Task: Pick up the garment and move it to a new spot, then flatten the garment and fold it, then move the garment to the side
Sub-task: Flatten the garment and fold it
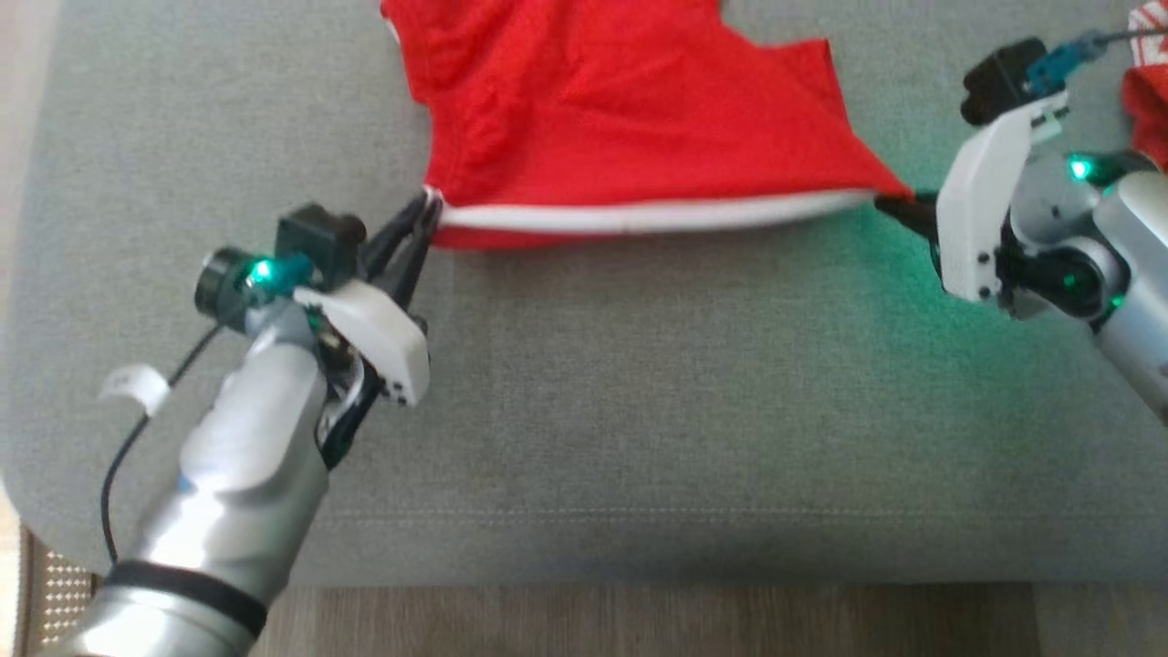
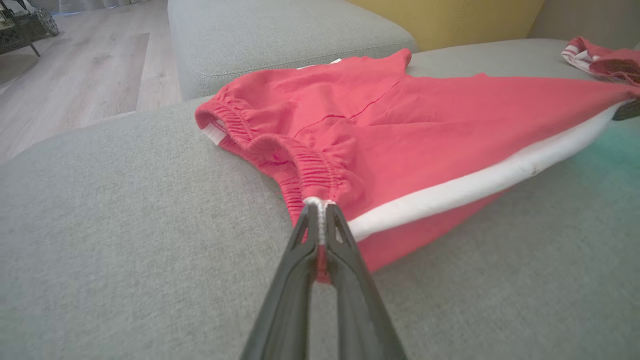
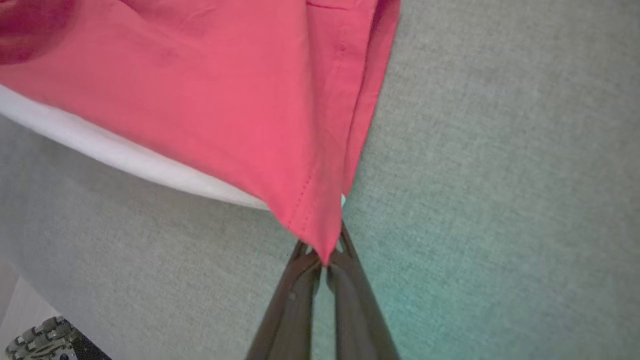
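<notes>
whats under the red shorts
Grey sofa cushion shows around the red shorts, so they lie on it. Anything between cloth and cushion is covered and cannot be seen.

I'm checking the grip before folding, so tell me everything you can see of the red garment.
The red garment is a pair of shorts in thin, matte, woven-looking cloth, with a gathered elastic waistband and a white stripe along one side. It lies spread but wrinkled on the grey cushion. The left gripper is shut on the waistband end of the stripe and the right gripper on the hem corner, so that edge is pulled straight between them.
</notes>
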Motion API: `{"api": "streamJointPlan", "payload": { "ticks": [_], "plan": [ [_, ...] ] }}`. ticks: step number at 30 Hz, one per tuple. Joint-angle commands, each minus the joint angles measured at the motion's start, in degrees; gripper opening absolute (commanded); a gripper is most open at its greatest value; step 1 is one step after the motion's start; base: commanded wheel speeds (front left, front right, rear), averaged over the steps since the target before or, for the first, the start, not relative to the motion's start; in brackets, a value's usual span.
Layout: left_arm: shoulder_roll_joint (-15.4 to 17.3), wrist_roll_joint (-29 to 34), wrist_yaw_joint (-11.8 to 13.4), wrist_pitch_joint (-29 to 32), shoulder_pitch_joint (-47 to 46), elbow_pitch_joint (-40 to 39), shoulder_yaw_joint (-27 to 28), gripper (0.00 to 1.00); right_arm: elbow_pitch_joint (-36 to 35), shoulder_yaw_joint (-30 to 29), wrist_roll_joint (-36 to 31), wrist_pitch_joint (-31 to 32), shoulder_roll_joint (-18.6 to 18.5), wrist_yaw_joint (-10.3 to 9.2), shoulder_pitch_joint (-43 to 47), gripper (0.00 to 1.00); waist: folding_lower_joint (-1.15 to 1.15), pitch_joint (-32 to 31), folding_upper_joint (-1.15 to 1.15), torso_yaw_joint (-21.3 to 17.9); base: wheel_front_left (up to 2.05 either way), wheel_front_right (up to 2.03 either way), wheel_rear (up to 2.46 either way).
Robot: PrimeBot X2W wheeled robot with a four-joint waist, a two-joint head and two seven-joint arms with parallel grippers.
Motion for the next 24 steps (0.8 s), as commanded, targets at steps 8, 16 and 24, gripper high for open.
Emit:
{"api": "streamJointPlan", "payload": {
  "ticks": [8, 16, 24],
  "plan": [
    [2.4, 1.6, 0.0, -0.3, 4.9, -4.0, 0.0, 0.00, -2.2, 3.9, 5.2, 7.3, -6.2, -0.02, 5.5, 0.00, 0.00, -4.9, 0.00, 0.9, 0.00, 0.00, 0.00],
    [2.5, -2.5, 0.0, -0.3, 11.4, -5.4, -3.9, 0.00, -4.0, 5.4, 9.9, 14.1, -9.8, -0.02, 10.2, 0.00, 0.00, -9.2, 0.00, 0.9, 0.00, 0.00, 0.00],
    [5.4, -7.8, 0.0, 1.2, 16.9, -9.6, -10.7, 0.00, -8.0, 7.0, 12.1, 21.7, -15.0, -0.02, 14.7, 0.00, 0.00, -12.8, 0.00, 1.2, 0.00, 0.00, 0.00]
  ]
}}
